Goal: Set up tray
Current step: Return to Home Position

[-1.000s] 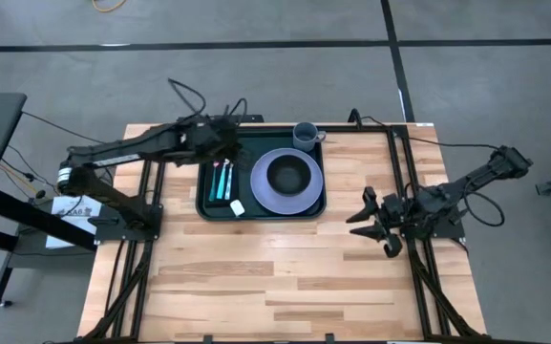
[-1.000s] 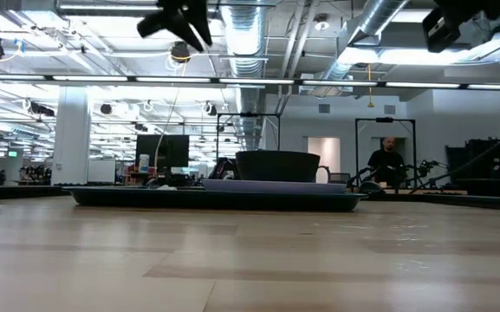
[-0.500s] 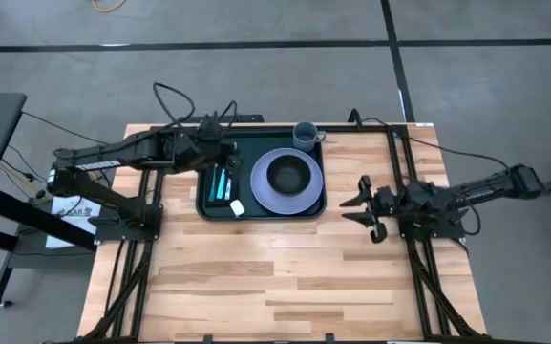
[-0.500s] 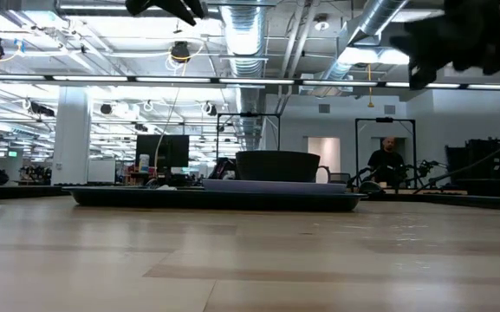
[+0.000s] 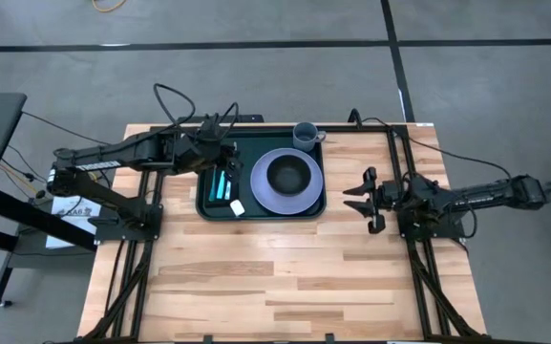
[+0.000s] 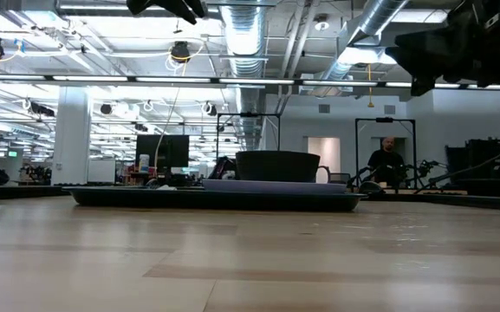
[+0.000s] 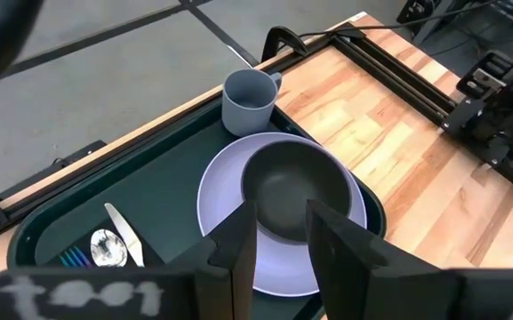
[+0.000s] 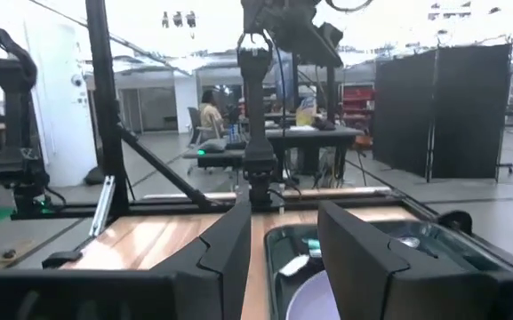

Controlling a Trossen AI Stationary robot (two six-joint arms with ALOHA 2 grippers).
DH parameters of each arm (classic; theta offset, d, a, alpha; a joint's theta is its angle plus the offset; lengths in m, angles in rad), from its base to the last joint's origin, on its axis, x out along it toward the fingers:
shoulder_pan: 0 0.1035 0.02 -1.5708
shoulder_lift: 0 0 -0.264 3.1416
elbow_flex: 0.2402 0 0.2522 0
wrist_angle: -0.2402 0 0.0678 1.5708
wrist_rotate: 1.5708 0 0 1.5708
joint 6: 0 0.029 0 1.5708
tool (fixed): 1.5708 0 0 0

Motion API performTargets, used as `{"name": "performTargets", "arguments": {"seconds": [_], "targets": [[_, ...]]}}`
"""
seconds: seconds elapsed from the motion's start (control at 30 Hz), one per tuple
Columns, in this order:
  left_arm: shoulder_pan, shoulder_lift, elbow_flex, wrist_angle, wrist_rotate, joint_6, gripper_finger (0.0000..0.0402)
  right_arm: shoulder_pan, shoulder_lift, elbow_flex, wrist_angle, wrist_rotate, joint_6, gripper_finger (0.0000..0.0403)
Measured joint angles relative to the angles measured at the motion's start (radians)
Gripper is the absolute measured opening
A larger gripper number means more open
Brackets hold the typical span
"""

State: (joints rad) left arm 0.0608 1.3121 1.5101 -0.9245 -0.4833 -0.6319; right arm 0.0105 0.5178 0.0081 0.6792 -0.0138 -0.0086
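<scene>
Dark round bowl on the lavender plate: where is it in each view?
High view: dark round bowl centred on the lavender round plate, right half of the dark green plastic tray.
Low view: bowl mid-picture, rising above the plate.
Left wrist view: bowl mid-picture, on the plate.
Right wrist view: bowl not visible; only the plate's rim shows.
Shared landmark: the plate.

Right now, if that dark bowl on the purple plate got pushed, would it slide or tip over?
The dark bowl looks wide and low, so it would probably slide rather than tip. It rests on the smooth lavender plate in the tray, so a nudge likely skates it toward the plate's rim. It looks like matte plastic: probably light, hardly fragile.
</scene>
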Motion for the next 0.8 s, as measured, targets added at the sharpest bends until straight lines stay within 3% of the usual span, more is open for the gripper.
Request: {"name": "performTargets", "arguments": {"seconds": [0.3,0.67,0.8], "targets": [[-0.017,0.0,0.0,0.003,0.001,-0.006,0.0087,0.0,-0.138,-0.001,-0.09,-0.015,0.008,0.0123],[-0.042,0.0,-0.001,0.003,0.001,-0.043,0.0087,0.0,-0.495,-0.001,-0.459,0.019,0.009,0.0123],[-0.055,0.0,-0.001,0.003,0.002,-0.064,0.0087,0.0,-0.513,0.005,-0.542,0.062,0.024,0.0123]]}}
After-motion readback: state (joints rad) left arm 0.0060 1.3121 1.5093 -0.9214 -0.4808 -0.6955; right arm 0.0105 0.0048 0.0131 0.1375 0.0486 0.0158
